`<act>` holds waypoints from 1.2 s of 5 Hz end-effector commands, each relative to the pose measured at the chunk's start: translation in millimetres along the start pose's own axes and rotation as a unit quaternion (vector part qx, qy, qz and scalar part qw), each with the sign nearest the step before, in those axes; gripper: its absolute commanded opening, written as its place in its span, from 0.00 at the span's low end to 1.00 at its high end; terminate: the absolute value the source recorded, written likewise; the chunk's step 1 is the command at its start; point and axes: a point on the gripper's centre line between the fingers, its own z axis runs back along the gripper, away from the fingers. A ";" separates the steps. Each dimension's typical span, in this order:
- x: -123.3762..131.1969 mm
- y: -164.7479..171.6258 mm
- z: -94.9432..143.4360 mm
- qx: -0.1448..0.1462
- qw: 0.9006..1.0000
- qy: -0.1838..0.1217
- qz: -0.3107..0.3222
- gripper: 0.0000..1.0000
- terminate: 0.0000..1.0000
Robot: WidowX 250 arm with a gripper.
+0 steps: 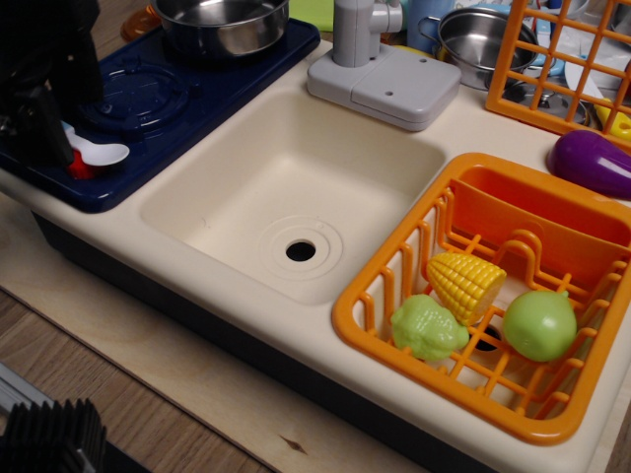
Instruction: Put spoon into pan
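The spoon (99, 153) lies on the dark blue toy stove (158, 108) at the left. Only its white bowl shows; the light blue handle is hidden behind my gripper. My gripper (44, 138) is a dark shape low over the handle end. I cannot tell how its jaws stand or whether they touch the spoon. The pan (222, 22), wide and shiny steel, sits on the far burner of the stove at the top edge, apart from the gripper and the spoon.
A cream sink basin (296, 197) lies in the middle, with a grey faucet (370, 54) behind it. An orange basket (394, 286) at the right holds a corn cob, a green apple and a green vegetable. A purple eggplant (592, 163), a smaller steel pot (483, 39) and an orange rack (562, 59) stand at the back right.
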 end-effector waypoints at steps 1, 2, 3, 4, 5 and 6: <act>-10.9 6.3 -8.1 0.004 1.000 -0.007 -0.013 1.00 0.00; -14.2 7.7 -12.1 0.006 1.000 -0.008 -0.012 1.00 0.00; -12.2 7.8 -11.7 0.010 1.000 -0.007 -0.010 0.00 0.00; -6.3 5.9 -5.2 0.013 1.000 -0.001 -0.005 0.00 0.00; -3.3 2.7 0.5 0.014 1.000 0.000 0.003 0.00 0.00; 0.1 2.7 5.8 0.016 1.000 -0.001 0.008 0.00 0.00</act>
